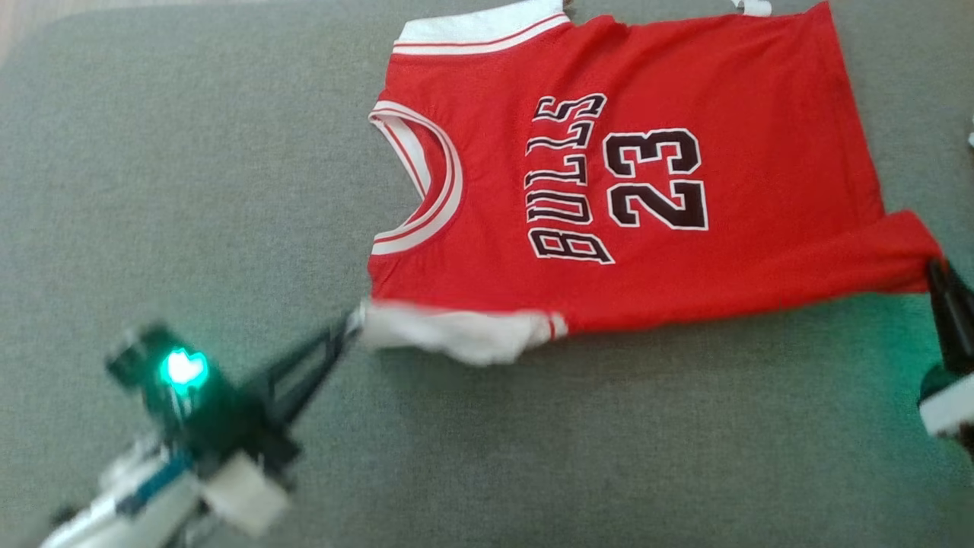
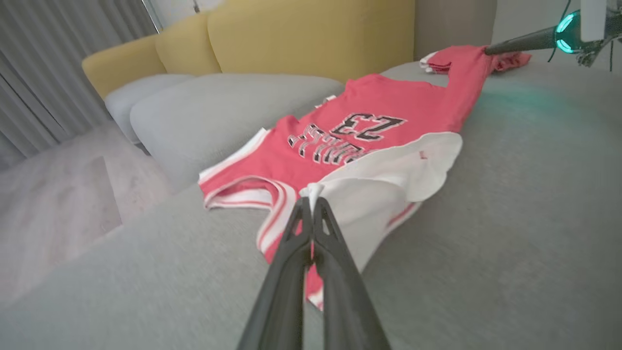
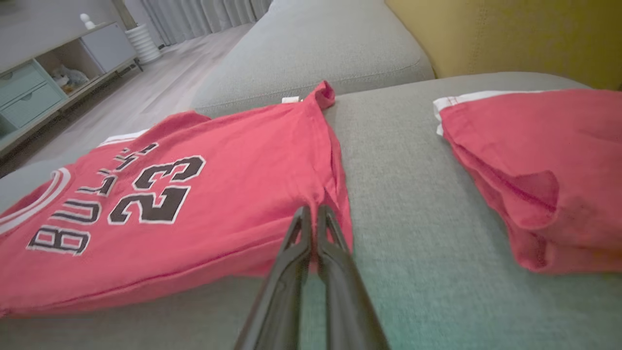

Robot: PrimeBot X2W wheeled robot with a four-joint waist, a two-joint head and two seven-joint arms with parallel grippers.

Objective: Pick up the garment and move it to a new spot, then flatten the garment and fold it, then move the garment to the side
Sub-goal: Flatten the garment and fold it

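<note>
Left fingers clamp the jersey at its white shoulder edge, right fingers its hem corner, bare cushion alongside.

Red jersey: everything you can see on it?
The red jersey is a short-sleeved thin knit with a white-trimmed neck and armholes, black "BULLS 23" face up. It lies mostly flat on the grey sofa cushion. The left gripper pinches a white flap at its shoulder end, the right gripper its hem corner.
</note>
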